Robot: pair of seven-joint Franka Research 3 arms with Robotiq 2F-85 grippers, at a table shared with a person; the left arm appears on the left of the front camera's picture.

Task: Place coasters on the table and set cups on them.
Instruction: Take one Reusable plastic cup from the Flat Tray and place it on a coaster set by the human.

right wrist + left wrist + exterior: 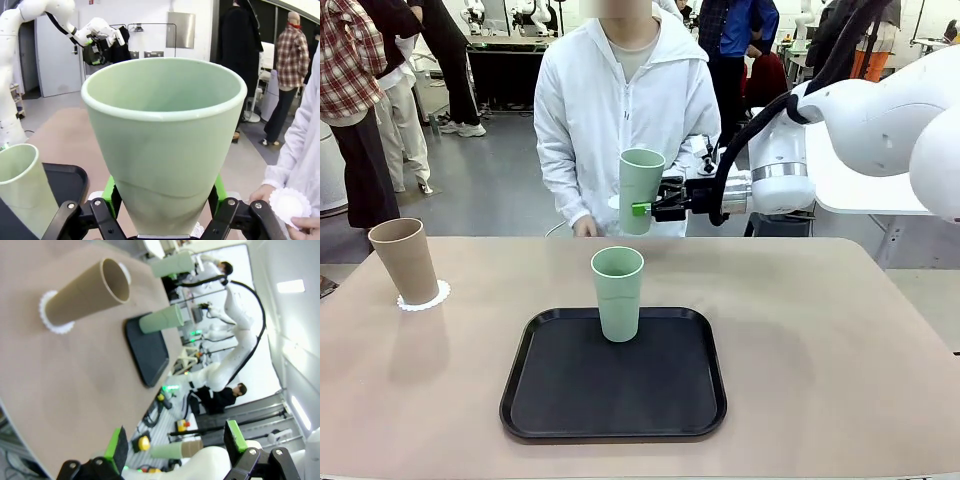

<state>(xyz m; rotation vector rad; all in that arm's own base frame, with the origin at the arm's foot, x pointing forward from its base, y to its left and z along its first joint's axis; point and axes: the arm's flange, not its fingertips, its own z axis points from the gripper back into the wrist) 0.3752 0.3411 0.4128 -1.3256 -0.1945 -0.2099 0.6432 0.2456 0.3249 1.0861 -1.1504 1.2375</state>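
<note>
My right gripper clamped the raised green cup above the surface's far edge, with bare room to the right of the tray. Left gripper gaped empty. Right wrist view showed a loose coaster in the person's hand. The tan cup sat on its own doily near the left edge, and the second green cup stood on the tray.
</note>
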